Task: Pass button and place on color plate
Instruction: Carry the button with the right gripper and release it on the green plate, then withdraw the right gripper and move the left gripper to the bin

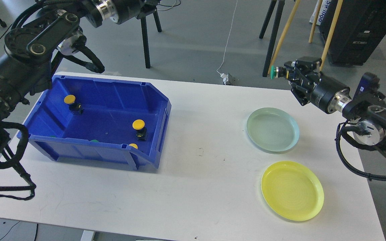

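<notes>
Yellow plate [292,190] nearest, below and slightly left of the right gripper [284,73]; pale green plate [272,130] sits between them, almost under the claw, both plates bare. Right claw is clamped on a green button [273,72], held over the table's [193,174] far edge, cap pointing left. Blue bin [95,117] far left of it holds yellow buttons [138,125]; left gripper [147,8] above the bin's far side, state can't tell.

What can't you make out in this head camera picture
- Left gripper: head view, cut off by the top edge.
- Right gripper: seen from the side; it holds the green button, finger contact unclear.
- Buttons behind the blue bin front wall: only green and yellow caps peek over it; count unclear.
</notes>
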